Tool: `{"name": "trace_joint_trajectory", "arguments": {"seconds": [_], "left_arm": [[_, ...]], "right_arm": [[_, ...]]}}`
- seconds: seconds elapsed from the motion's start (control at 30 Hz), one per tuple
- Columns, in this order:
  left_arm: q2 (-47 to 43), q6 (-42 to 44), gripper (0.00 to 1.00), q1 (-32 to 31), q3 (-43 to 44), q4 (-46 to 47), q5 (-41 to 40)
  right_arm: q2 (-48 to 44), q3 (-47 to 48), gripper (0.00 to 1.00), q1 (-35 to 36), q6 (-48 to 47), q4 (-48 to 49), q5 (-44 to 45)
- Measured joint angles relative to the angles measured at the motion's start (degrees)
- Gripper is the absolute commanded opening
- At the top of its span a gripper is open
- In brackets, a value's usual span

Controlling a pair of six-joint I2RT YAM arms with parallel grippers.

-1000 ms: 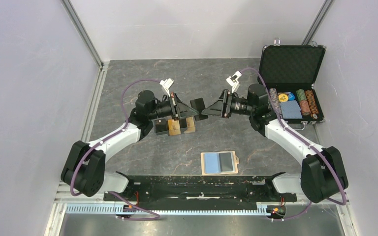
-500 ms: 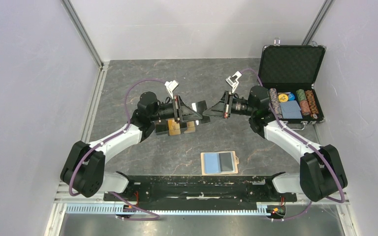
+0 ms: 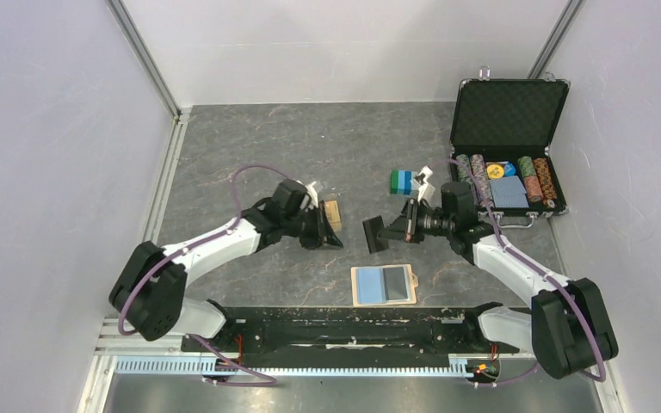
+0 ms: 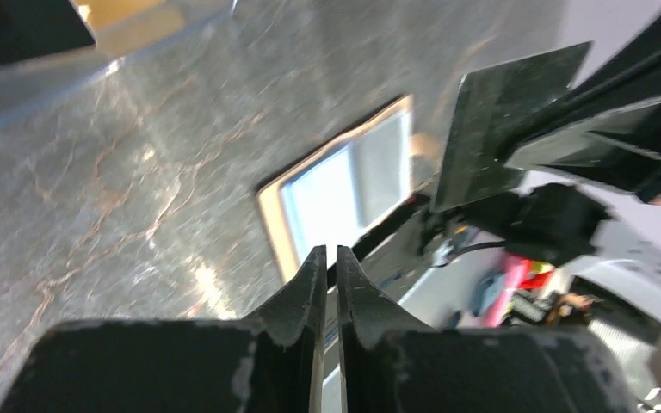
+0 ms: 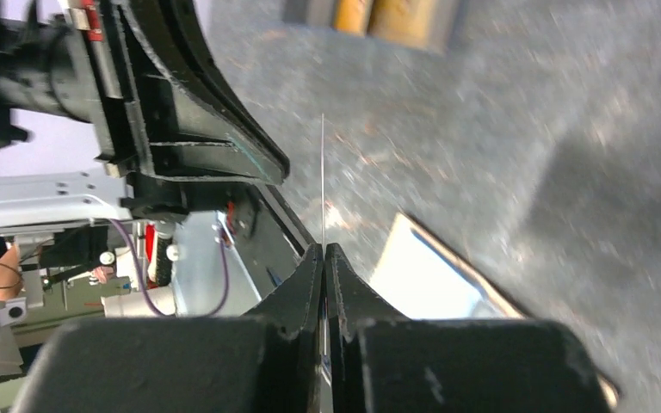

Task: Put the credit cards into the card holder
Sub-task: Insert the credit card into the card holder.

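Note:
My right gripper is shut on a black credit card, which hangs in the air just beyond the card holder. The tan holder lies open on the table, blue lining up. In the right wrist view the card is a thin edge-on line rising from the closed fingertips, with the holder below. My left gripper sits low over the table with nothing in it. Its fingers stand almost together with a thin slit between. Orange-gold cards lie just behind it, partly hidden.
A green-and-blue block stack stands behind the right gripper. The open black chip case, with rows of chips, sits at the far right. Grey walls close in the table on three sides.
The black card passed from my left gripper to my right one at mid-table. Both arms then came down and apart, the right carrying the card toward the holder.

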Motion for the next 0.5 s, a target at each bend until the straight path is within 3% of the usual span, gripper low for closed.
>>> {"name": "trace_joint_trajectory", "arguments": {"seconds": [0.2,0.5], "left_arm": [[7.28,6.05,0.05,-8.81,2.99,-10.34,-7.23],[14.25,8.46,0.02,-15.87,6.60,-14.80,-11.45]], "right_arm": [[-4.81,-6.34,0.00,-1.16,-6.67,-9.97,3.04],[-12.07,-14.25,0.00,-3.21,-8.94,-16.31,4.76]]}}
